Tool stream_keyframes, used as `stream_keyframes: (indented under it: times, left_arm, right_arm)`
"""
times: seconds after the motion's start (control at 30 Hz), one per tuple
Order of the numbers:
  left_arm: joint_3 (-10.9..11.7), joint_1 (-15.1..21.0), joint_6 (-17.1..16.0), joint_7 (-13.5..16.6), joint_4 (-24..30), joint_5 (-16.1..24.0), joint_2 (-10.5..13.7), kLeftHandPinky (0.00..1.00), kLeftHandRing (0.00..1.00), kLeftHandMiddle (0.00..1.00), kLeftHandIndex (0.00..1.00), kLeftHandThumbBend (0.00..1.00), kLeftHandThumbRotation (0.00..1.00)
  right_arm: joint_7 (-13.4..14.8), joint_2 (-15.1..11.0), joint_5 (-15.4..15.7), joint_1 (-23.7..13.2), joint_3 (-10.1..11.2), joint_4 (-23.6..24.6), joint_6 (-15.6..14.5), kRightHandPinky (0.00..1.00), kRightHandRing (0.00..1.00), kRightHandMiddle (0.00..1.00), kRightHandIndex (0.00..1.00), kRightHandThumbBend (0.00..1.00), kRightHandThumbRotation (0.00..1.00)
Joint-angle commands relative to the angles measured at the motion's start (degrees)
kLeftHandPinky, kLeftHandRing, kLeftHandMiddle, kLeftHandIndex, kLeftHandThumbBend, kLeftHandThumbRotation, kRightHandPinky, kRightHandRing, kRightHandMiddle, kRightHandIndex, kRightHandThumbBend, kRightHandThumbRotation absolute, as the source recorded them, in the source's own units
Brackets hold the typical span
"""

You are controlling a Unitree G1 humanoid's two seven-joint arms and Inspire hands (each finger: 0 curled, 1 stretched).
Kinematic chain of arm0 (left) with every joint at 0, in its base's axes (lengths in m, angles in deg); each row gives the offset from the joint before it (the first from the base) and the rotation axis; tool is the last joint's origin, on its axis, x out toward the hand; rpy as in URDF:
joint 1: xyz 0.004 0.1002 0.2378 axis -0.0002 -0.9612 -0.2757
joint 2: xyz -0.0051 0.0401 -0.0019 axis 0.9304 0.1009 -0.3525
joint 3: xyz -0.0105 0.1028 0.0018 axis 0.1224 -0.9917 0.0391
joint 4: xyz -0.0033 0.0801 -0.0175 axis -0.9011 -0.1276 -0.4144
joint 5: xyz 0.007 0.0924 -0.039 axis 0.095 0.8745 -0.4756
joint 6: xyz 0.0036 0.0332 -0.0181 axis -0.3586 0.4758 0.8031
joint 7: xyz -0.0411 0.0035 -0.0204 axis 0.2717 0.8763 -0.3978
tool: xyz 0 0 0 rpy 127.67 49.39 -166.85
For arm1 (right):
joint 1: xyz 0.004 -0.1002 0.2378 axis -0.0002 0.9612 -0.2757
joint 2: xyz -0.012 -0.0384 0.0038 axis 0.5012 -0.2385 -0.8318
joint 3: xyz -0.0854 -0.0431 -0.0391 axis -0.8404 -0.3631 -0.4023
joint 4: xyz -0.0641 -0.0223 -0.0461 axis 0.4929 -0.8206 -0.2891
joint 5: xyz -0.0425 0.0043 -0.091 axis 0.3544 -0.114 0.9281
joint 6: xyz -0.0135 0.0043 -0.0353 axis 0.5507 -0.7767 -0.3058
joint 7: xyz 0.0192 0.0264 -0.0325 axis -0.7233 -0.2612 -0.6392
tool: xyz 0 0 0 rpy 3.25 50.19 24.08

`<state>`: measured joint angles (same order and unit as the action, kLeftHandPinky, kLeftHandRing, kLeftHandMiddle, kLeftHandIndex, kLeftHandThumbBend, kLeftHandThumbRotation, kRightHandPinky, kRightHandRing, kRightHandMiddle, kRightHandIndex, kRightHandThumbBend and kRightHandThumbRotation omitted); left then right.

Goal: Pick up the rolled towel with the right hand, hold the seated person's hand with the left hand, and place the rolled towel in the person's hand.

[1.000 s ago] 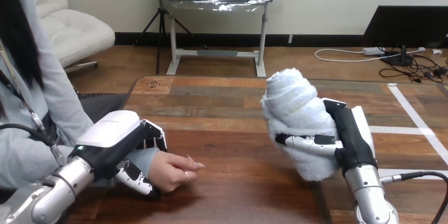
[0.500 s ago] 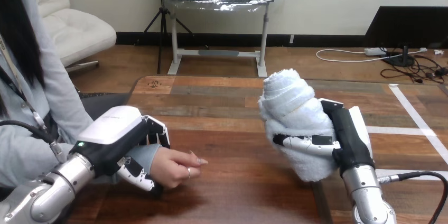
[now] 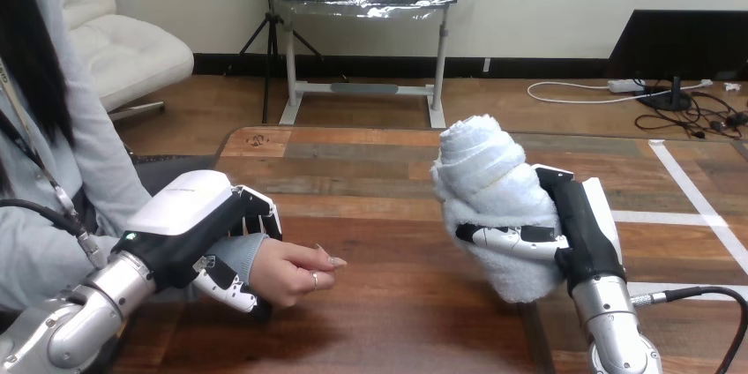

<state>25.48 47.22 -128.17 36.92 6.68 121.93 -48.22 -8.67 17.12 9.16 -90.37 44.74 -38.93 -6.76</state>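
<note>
Left robot hand (image 3: 190,228) sits low at the view's left, fingers on top & thumb underneath, curled round the person's wrist right at the grey cuff. Person's hand (image 3: 295,273) pokes out past it toward centre, loosely closed, fingertips pointing right, low over the worktop (image 3: 388,312). Over to the right robot hand (image 3: 578,237): thumb across the front of the rolled towel (image 3: 485,180), fingers behind it, clamping it approx. mid-body. Towel's white, tilted w/ its top leaning left, lower end near the wood; can't tell if it touches. It's well apart from the person's hand, w/ bare wood between them.
</note>
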Motion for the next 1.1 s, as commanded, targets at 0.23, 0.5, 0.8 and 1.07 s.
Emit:
stream_keyframes:
  times: [0.23,0.5,0.8,1.07]
  left_arm:
    - [3.59,2.87,-2.64,2.11,2.61,-2.84,1.62,0.27,0.32,0.39,0.41,0.99,0.00]
    - [3.85,2.65,-2.32,1.65,3.77,-3.13,1.40,0.27,0.32,0.38,0.41,1.00,0.00]
    - [4.11,2.59,-2.24,0.54,4.74,-3.86,1.34,0.27,0.32,0.39,0.41,1.00,0.00]
    - [4.16,2.81,-2.60,0.21,5.08,-4.07,1.15,0.28,0.33,0.39,0.40,1.00,0.00]
  right_arm:
    - [0.88,0.33,-0.99,-2.91,1.30,2.31,2.11,0.27,0.31,0.41,0.44,0.86,0.02]
    - [1.69,0.42,-0.26,-2.97,0.86,2.32,2.04,0.26,0.31,0.40,0.44,0.86,0.02]
    - [2.13,0.72,0.55,-3.05,0.17,2.32,2.11,0.26,0.31,0.40,0.44,0.85,0.01]
    - [2.93,1.45,1.50,-3.29,-0.39,2.24,1.56,0.25,0.29,0.39,0.44,0.86,0.02]
